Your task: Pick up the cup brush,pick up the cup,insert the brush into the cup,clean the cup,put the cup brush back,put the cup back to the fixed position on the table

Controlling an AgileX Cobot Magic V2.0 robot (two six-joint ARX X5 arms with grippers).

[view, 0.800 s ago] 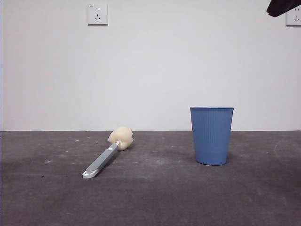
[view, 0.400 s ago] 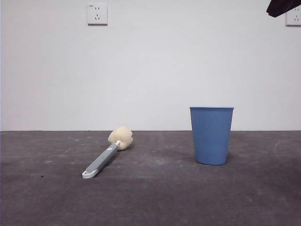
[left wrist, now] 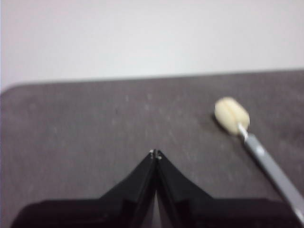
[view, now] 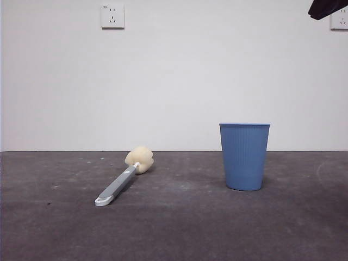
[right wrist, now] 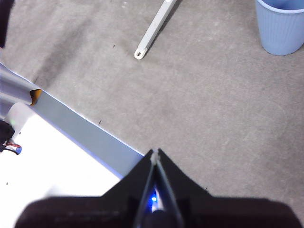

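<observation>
Bench [view: 174, 228] surface in the front view carries the cup brush [view: 124, 176] lying flat and the cup [view: 244, 156] standing upright, well apart from each other; a black arm tip [view: 326, 7] shows at a top corner, far above both. Seen from the left wrist, the left pincer [left wrist: 155, 153] has its jaws pressed together above bare bench, with the brush's sponge head [left wrist: 231, 115] off to one side, untouched. Seen from the right wrist, the right pincer [right wrist: 155, 152] is likewise closed on nothing near the bench edge, with the brush handle [right wrist: 154, 27] and cup well ahead of it.

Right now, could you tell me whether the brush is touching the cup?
Apart. The front view shows the brush lying on the table with a wide strip of bare surface between it and the upright cup.
</observation>
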